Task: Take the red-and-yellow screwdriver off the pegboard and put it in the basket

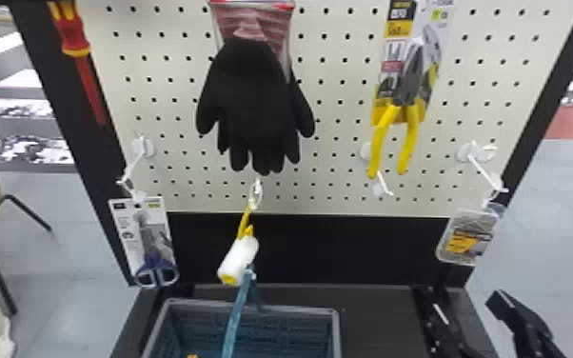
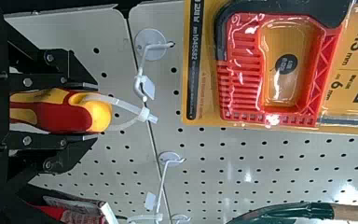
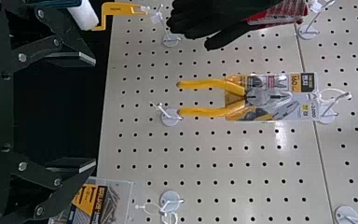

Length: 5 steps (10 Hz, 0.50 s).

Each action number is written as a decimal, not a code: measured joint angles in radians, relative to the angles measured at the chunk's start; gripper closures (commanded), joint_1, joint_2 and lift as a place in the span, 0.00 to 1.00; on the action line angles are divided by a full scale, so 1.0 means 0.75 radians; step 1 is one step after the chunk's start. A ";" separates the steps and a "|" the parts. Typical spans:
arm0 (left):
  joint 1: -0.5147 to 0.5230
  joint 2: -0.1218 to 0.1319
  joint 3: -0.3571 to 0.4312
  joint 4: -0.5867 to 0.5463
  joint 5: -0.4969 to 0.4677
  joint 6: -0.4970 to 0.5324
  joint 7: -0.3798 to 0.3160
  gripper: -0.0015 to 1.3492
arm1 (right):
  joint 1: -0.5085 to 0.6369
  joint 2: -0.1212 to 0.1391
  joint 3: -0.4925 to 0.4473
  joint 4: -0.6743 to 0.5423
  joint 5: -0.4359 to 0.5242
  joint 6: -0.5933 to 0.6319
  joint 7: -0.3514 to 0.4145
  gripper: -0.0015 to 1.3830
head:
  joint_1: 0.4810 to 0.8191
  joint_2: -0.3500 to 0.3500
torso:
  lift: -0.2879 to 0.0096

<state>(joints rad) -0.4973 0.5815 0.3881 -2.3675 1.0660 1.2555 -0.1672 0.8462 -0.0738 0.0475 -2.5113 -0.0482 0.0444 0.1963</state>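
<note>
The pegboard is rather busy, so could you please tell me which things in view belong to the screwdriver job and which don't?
For the job: red-and-yellow screwdriver, left end effector, basket, pegboard.
Just hanging there: black gloves, pliers, scissors, paint roller, screw pack.

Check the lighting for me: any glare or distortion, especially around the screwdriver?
Left wrist view: white glare on the pegboard, glints on the red packaged tool; the screwdriver has no heavy glare. Right wrist view: pale sheen on the board beside the pliers. Head view: washed-out patches beyond the board's left edge; the board tapers downward, probably perspective.
</note>
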 measured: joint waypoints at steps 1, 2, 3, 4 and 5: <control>0.016 0.002 0.005 -0.004 0.003 -0.003 0.000 0.89 | 0.001 -0.001 0.000 -0.001 -0.001 0.000 0.000 0.36 | 0.20 0.50 | 0.63; 0.048 -0.003 0.022 -0.018 0.008 -0.007 0.005 0.89 | 0.001 -0.002 0.000 -0.001 -0.001 0.001 0.000 0.36 | 0.20 0.50 | 0.63; 0.097 -0.010 0.052 -0.042 0.020 -0.010 0.020 0.89 | 0.001 -0.002 0.000 -0.003 -0.001 0.002 0.000 0.36 | 0.20 0.50 | 0.63; 0.139 -0.011 0.078 -0.066 0.031 -0.010 0.038 0.89 | 0.002 -0.002 0.000 -0.004 -0.001 0.004 0.000 0.36 | 0.20 0.50 | 0.63; 0.181 -0.002 0.097 -0.088 0.055 -0.009 0.074 0.89 | 0.003 -0.002 0.000 -0.006 -0.001 0.005 0.000 0.36 | 0.20 0.50 | 0.63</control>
<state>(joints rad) -0.3619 0.5799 0.4609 -2.4337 1.1069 1.2486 -0.1119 0.8488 -0.0752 0.0475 -2.5162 -0.0486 0.0481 0.1964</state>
